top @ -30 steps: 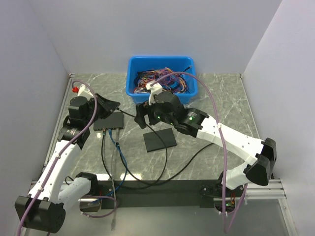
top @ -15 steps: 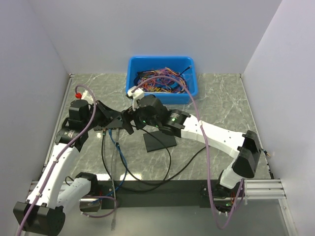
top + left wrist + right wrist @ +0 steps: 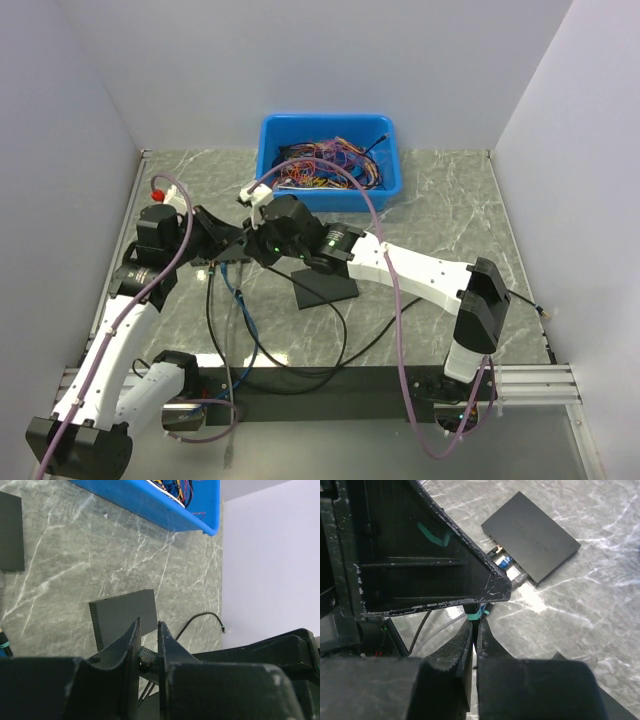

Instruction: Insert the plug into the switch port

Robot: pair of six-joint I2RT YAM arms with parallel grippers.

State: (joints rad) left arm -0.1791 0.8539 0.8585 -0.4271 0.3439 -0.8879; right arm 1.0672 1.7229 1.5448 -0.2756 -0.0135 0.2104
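The plug [image 3: 147, 655], a black connector on a black cable, is pinched between the jaws of my left gripper [image 3: 148, 625], which hangs over the switch [image 3: 11, 530]. From the right wrist the switch [image 3: 532, 537] is a flat dark box. Its port row [image 3: 507, 564] runs along the edge facing me and has a blue plug and others in it. My right gripper [image 3: 476, 622] is shut, its tips just below a teal-collared black connector [image 3: 481, 613] and under the left gripper's finger [image 3: 435, 555]. From above, both grippers [image 3: 228, 243] [image 3: 252, 248] meet over the switch and hide most of it.
A plain black slab [image 3: 325, 285] lies right of the grippers. A blue bin [image 3: 330, 150] of tangled wires stands at the back. Blue and black cables [image 3: 245, 320] trail from the switch toward the near edge. A loose cable end [image 3: 541, 310] lies by the right wall.
My right arm has swung left from beside the bin to the left gripper over the switch, and its jaws have closed. The left gripper has kept hold of the plug and barely moved.
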